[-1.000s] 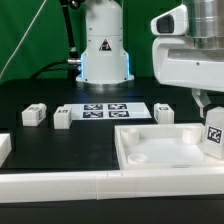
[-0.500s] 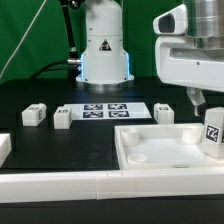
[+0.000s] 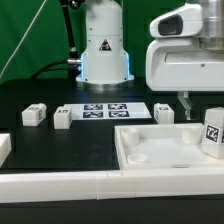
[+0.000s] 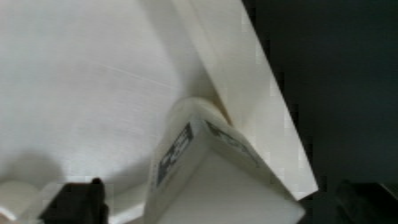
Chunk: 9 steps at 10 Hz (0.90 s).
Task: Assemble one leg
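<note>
One leg (image 3: pixel 213 132), a small white block with a black-and-white tag, stands upright in the large white tray (image 3: pixel 150 152) at its corner on the exterior view's right. It also shows in the wrist view (image 4: pixel 199 150), leaning against the tray's rim. My gripper (image 3: pixel 185 104) hangs just above that leg, not touching it. In the wrist view the gripper (image 4: pixel 221 204) is open, with its dark fingertips (image 4: pixel 75 200) wide apart and nothing held. Three more legs lie on the black table: two (image 3: pixel 33 115) (image 3: pixel 63 118) on the exterior view's left and one (image 3: pixel 165 112) behind the tray.
The marker board (image 3: pixel 105 110) lies flat in front of the robot's base (image 3: pixel 104 55). A low white wall (image 3: pixel 60 185) runs along the front edge, with a white piece (image 3: pixel 4 147) at its left end.
My gripper has turned and opened wider, staying over the leg standing in the tray. The leg has turned a little in place; the other parts have not moved.
</note>
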Available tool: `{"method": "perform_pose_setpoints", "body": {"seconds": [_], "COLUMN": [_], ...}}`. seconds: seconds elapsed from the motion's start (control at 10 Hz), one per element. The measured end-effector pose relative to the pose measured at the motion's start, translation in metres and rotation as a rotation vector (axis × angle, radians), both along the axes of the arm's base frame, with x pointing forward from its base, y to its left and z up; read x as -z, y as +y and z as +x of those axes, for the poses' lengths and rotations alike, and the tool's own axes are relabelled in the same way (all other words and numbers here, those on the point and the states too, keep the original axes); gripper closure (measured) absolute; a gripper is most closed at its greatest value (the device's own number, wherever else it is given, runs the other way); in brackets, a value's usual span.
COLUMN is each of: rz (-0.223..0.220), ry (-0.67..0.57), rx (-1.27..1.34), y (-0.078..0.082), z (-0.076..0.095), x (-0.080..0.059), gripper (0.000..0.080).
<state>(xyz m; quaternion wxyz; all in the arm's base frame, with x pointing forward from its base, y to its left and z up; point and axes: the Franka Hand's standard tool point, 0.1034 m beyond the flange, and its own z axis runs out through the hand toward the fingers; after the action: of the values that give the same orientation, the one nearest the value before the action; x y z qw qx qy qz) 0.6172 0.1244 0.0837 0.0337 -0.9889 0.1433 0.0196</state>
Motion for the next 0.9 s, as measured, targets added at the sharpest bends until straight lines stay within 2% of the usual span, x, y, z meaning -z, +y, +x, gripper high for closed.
{"method": "perform_pose_setpoints", "body": {"seconds": [0.1,0.4,0.8,0.9], "rz": [-0.019,-0.031,-0.035,-0.035], "ry": [-0.018,-0.044,-0.084,-0.084], "rx": [-0.141,-0.408,-0.548,-0.548], "y": [-0.0013,-0.0032,-0.003,-0.0031], "z": [-0.0006,0.0009,0.0064,0.0063], "x": [0.0021,0.0026,0.0011,0.0012], "gripper": [0.0151,0.0151,0.0151,0.0238]}}
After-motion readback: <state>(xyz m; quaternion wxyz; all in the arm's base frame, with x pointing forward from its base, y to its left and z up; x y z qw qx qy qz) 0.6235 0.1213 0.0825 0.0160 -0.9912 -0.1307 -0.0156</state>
